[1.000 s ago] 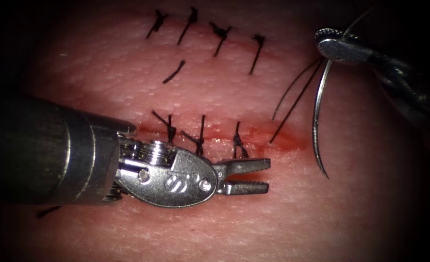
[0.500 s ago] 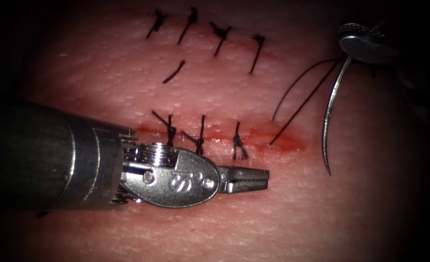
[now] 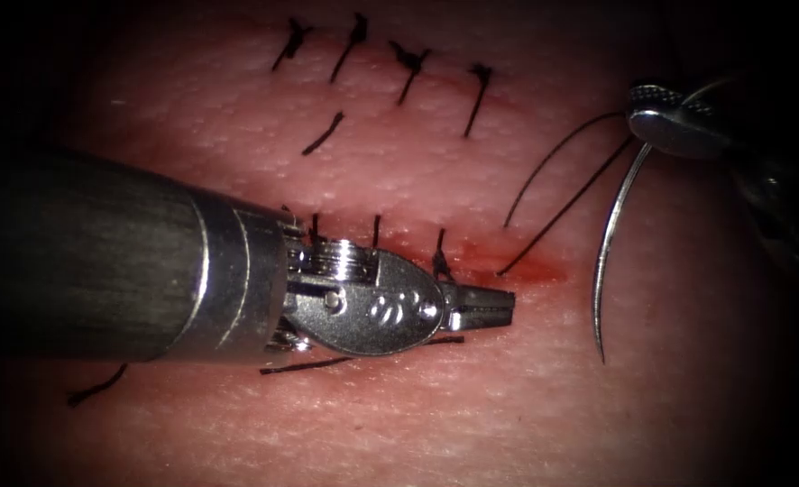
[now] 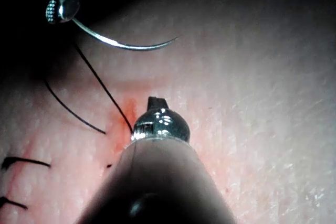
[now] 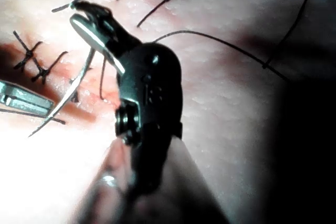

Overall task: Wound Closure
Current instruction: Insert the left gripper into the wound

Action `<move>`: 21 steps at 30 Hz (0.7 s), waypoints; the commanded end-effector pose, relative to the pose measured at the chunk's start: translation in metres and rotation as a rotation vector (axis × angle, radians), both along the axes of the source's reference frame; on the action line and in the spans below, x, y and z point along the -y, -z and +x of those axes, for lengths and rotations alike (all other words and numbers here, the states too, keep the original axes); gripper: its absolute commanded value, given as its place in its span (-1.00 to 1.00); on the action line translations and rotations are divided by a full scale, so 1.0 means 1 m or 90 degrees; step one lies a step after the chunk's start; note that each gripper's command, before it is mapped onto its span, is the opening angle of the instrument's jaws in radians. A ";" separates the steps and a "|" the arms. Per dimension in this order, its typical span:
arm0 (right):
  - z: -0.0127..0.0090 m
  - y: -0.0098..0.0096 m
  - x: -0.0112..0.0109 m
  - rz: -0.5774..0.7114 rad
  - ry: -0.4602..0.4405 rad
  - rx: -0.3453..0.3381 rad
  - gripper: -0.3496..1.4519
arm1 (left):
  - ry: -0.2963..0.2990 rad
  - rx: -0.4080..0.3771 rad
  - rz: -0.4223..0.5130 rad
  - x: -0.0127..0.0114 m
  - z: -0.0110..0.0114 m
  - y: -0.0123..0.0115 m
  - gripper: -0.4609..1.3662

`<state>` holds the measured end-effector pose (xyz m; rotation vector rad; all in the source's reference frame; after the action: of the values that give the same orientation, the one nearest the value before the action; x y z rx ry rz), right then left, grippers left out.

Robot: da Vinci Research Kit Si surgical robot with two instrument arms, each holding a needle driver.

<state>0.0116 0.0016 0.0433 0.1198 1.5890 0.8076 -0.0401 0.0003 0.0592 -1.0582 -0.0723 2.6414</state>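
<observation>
The tissue (image 3: 399, 424) looks soft and yielding, its cut (image 3: 472, 261) already tied with stitches (image 3: 377, 236) at its left stretch. The left end effector (image 3: 485, 307) lies just below the cut, closed and holding nothing. The right end effector (image 3: 665, 122), right of the cut, grips the needle (image 3: 609, 239) at its thread end; the needle hangs clear of the tissue. Stiff and slick, it seems best held back from the tip. Thread (image 3: 557, 212), fine and limp, enters the cut's right end.
</observation>
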 end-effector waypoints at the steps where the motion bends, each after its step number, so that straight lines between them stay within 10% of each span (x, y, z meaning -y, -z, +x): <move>1: 0.0000 0.0000 0.0000 0.001 -0.003 0.002 -1.00 | -0.010 -0.013 0.000 0.0000 -0.0002 -0.0006 -0.88; 21: -0.0001 0.0002 0.0007 -0.002 -0.001 0.001 -1.00 | -0.014 -0.128 -0.066 -0.0009 -0.0016 -0.0041 -0.88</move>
<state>0.0115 0.0009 0.0432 0.1193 1.5911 0.8032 -0.0417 0.0012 0.0634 -0.8182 0.1064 2.7792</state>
